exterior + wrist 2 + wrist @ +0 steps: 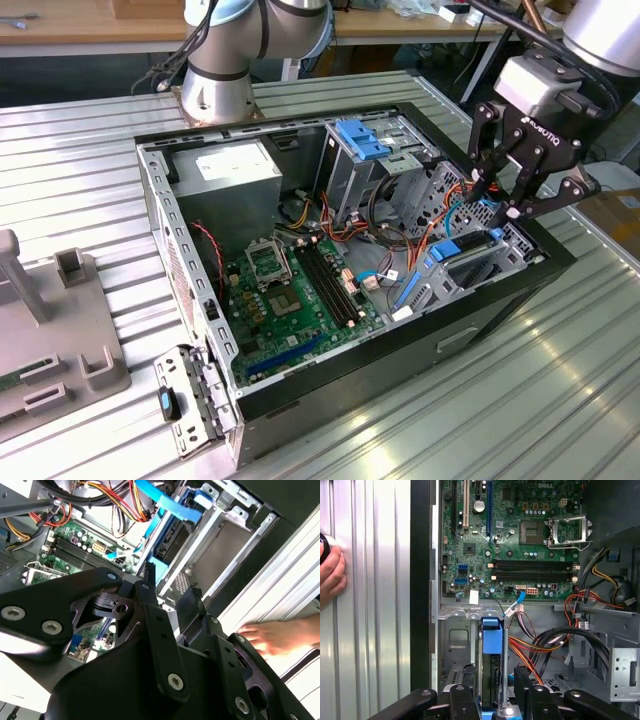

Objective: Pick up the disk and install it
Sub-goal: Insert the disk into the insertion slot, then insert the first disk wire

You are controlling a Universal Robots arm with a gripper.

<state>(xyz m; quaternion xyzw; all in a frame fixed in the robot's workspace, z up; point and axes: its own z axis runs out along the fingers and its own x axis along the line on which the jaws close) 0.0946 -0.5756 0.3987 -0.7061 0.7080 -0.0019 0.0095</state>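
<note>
In the exterior view I am seeing the gripper (497, 198) hovering over the computer case's (300, 395) drive bay, where the disk (465, 258) is sitting. In the second wrist view the fingers (150, 592) are standing partly open. In the first wrist view they are straddling the disk (492, 640), which is standing on edge, while a hand (332, 575) is resting on the counter (375, 630).

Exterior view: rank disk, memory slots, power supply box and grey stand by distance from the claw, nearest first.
1. Disk: just below the claw, in a bay of the computer case.
2. Memory slots: middle of the case.
3. Power supply box: case corner toward the exterior view's left.
4. Grey stand: outside the case, at the exterior view's far left.
</note>
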